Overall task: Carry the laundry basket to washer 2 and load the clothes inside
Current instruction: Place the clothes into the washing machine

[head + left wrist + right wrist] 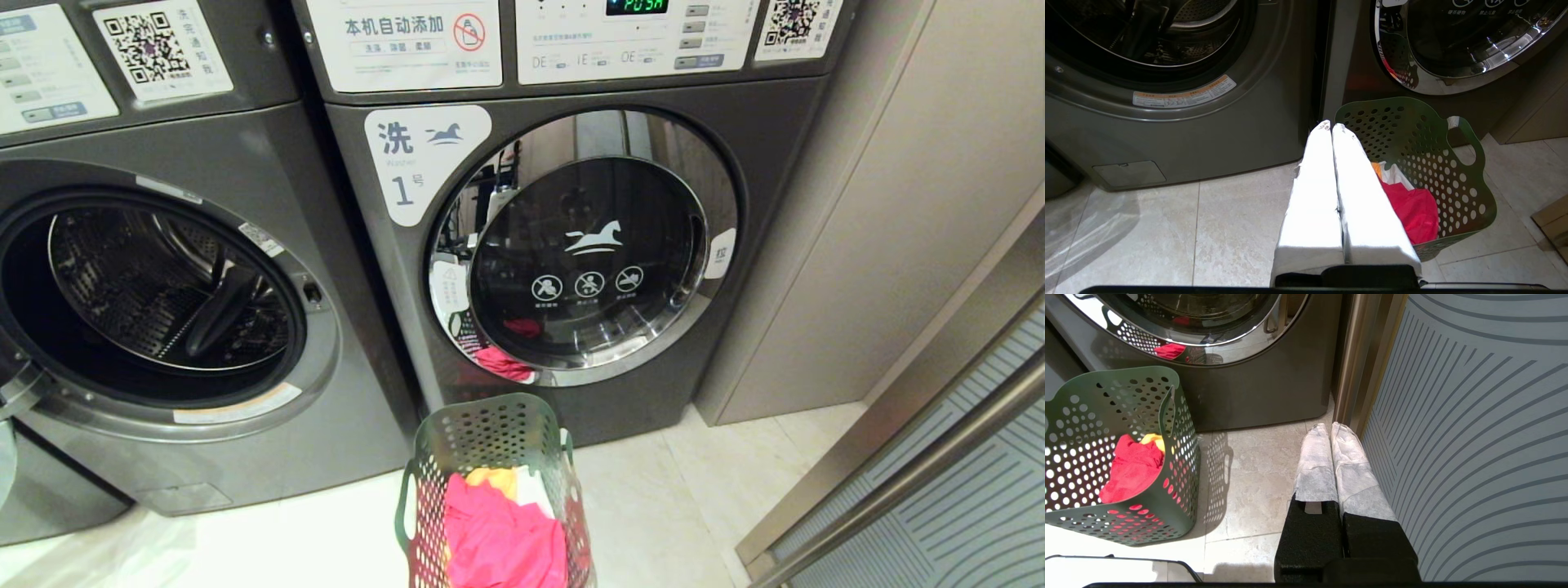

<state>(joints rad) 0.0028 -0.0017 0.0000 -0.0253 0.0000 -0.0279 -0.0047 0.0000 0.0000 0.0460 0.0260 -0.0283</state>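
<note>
The basket (490, 490) stands on the floor at 6 o'clock in the head view, clothes (502, 535) inside, before the shut washer marked 1 (571, 245). At 9 o'clock an open washer (163, 286) shows no numeral, probably washer 2. Both grippers, left (1331, 126) and right (1329, 426), hang empty, jaws together. Risk: loading the wrong machine, or a closed-jaw reach tipping the basket.

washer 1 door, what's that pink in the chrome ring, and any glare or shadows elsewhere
Head view: the pink on washer 1's door is the clothes mirrored in the chrome. Right wrist view: the laundry basket throws a hole-dotted shadow on the floor. Left wrist view: glare whitens the left gripper.
</note>
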